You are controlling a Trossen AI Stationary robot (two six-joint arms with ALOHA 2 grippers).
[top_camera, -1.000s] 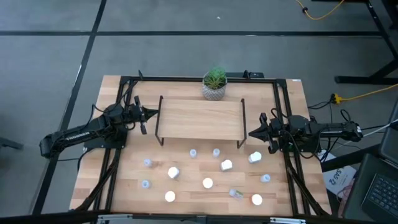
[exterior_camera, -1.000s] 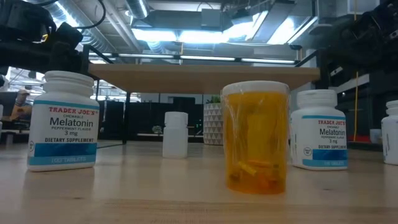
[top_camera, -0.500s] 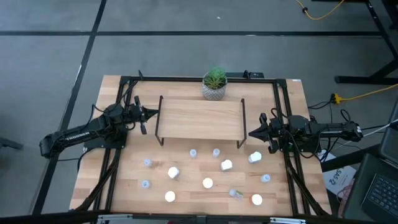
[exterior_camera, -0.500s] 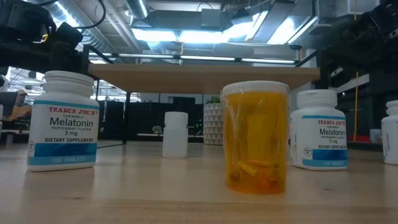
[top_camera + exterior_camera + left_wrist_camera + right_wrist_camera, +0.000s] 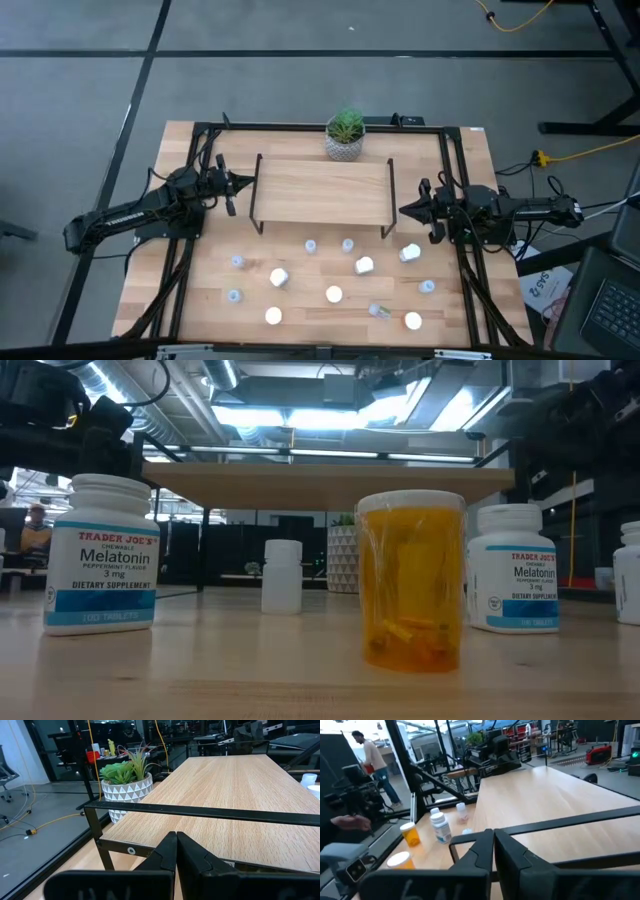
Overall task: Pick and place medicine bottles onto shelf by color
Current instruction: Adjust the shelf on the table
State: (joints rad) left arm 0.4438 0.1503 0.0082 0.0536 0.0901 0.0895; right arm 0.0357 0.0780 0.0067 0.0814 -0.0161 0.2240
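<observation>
Left gripper (image 5: 240, 186) clenched, empty, just off the shelf's (image 5: 322, 190) left end. Right gripper (image 5: 406, 211) clenched, empty, at the shelf's right end. Shelf top is bare; potted plant (image 5: 345, 134) sits behind it. Medicine bottles (image 5: 333, 294), all but one standing, are scattered on the table (image 5: 200, 300) near side, in front of the shelf.

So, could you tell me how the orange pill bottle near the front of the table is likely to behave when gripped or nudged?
The orange pill bottle stands upright and is taller than wide, so a high nudge would probably tip it. It is round, so it would likely roll if toppled. It looks mostly empty, with only a few pills at the bottom, so probably light, and its glossy plastic wall may be slippery.
</observation>
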